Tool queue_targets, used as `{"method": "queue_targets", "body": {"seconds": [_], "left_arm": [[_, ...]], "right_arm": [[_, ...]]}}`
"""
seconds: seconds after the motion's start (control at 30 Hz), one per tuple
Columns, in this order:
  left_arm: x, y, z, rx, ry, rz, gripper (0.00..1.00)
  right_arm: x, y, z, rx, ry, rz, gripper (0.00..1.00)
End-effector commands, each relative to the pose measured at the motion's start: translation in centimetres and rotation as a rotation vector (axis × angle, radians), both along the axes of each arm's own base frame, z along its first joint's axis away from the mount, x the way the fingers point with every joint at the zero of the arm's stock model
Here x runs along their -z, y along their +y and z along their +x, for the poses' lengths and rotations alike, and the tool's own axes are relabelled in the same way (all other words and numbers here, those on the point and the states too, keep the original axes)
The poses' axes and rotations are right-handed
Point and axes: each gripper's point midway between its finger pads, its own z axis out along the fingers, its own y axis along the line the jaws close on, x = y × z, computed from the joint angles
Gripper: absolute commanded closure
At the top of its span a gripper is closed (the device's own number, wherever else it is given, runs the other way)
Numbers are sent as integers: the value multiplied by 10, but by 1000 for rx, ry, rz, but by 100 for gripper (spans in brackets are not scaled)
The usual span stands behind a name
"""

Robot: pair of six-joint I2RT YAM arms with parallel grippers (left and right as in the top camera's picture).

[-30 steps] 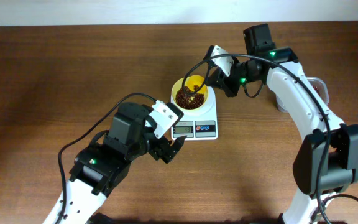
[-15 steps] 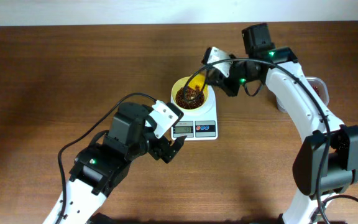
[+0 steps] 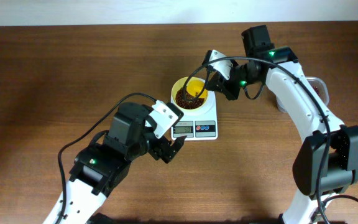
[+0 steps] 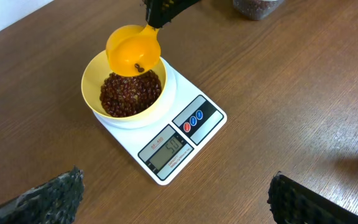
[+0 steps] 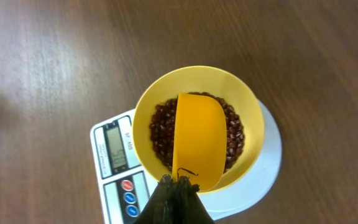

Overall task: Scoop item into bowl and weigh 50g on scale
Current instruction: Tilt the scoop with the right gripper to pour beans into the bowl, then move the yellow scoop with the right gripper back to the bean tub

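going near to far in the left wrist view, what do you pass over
left gripper's fingers → scale display → bowl of beans → clear tub; the scoop overlaps the bowl, so it's left out

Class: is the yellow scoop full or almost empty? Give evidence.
Almost empty: the scoop is bare yellow inside but for a stray bean or two; the beans lie in the bowl.

The left arm (image 3: 104, 165) comes in from the lower left of the overhead frame, elbow bent. Its left tool (image 3: 173, 148) sits near the centre, fingers (image 4: 50, 198) spread wide and empty. The right arm (image 3: 303, 106) climbs the right edge and bends left near the top. Its right tool (image 3: 214, 79) is clamped on the handle of a yellow scoop (image 5: 197, 137).
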Motion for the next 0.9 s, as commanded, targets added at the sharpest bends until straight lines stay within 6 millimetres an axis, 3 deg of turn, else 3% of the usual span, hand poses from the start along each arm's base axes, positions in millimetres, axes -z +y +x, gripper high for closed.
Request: {"method": "queue_targets", "body": {"seconds": [0.0, 0.27, 0.5, 0.6, 0.7, 0.87], "left_arm": [[-1, 0, -2, 9, -2, -8, 1], [-1, 0, -2, 9, -2, -8, 1], [-1, 0, -2, 9, -2, -8, 1], [-1, 0, -2, 9, -2, -8, 1], [-1, 0, -2, 8, -2, -8, 1], [-1, 0, -2, 9, -2, -8, 1]], "right_arm": [[-27, 11, -8, 9, 27, 82, 96], [-34, 12, -6, 67, 85, 110, 96], [-67, 5, -3, 128, 155, 190, 96], [-77, -9, -1, 167, 178, 192, 96], [-79, -28, 8, 314, 295, 217, 96], [-79, -74, 23, 534, 424, 263, 96]]}}
